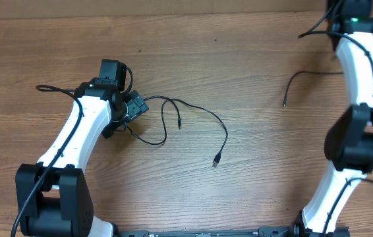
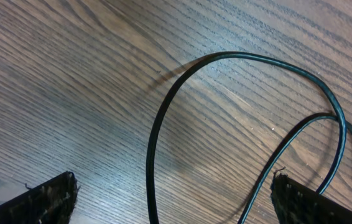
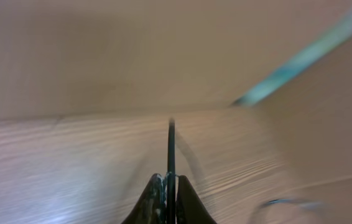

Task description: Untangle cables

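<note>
Two white robot arms are reaching over a wooden bench [image 1: 239, 59], one from each lower corner, and two separate runs of thin black cable are lying on it. On the left, the left hand [image 1: 128, 113] is hovering low over the bench with its fingers [image 2: 45, 199] spread as wide as they go, grasping nothing. The first cable [image 1: 200, 112] is starting at this hand, looping loosely across the wood and trailing toward the middle, where it is ending in a small plug [image 1: 216, 160]. A shorter free end [image 1: 179, 124] is hanging inside the loop. Close up, two strands [image 2: 163, 112] are passing through the gap between the spread fingers and crossing near the right finger. Whether they are one cord or two is impossible to tell. Further right, well apart from the first, the second cable [image 1: 312, 74] is lying in a shallow arc, one end [image 1: 285, 102] pointing toward the centre and the other disappearing behind the right arm [image 1: 358, 72]. At the far right, in a blurred close view, the right hand [image 3: 170, 186] is clenched on a thin black cord [image 3: 171, 143], which is sticking straight out from between the pressed fingers above the bench.
</note>
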Controlling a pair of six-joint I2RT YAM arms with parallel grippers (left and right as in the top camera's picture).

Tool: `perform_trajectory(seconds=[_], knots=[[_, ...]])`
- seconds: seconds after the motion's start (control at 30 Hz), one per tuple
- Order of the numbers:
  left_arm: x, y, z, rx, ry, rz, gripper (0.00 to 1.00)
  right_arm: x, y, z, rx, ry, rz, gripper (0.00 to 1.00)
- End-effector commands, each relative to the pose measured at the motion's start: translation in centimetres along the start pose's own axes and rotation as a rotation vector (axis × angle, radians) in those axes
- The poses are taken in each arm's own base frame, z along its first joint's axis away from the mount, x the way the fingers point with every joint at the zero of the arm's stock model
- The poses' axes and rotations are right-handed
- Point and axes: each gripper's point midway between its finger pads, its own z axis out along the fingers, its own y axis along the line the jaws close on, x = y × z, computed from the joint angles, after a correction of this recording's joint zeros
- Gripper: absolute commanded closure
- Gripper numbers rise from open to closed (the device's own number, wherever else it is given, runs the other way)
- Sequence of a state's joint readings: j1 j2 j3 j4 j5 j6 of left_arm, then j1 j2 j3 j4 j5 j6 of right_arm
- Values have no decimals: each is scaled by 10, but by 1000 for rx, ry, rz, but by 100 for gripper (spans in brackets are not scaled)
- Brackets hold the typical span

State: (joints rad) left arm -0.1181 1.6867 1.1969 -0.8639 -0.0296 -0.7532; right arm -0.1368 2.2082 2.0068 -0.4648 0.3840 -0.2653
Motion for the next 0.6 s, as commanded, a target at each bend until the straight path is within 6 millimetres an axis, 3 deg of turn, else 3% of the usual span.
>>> perform_trajectory(seconds=[0.0, 0.07, 0.27, 0.3, 0.37, 0.57], knots=[[2, -2, -1, 7, 0, 4, 0, 16, 35, 15, -144, 40, 140, 89], [2, -2, -1, 7, 0, 4, 0, 27, 40, 19, -147, 74, 156, 79], [2, -2, -1, 7, 0, 4, 1, 33, 35, 7, -145, 126, 195, 5], [2, -2, -1, 7, 0, 4, 0, 32, 32, 1, -145, 134, 192, 0], [2, -2, -1, 7, 0, 4, 1, 32, 27, -12, -145, 154, 186, 0], [2, -2, -1, 7, 0, 4, 0, 31, 9, -80, -154, 245, 256, 0]])
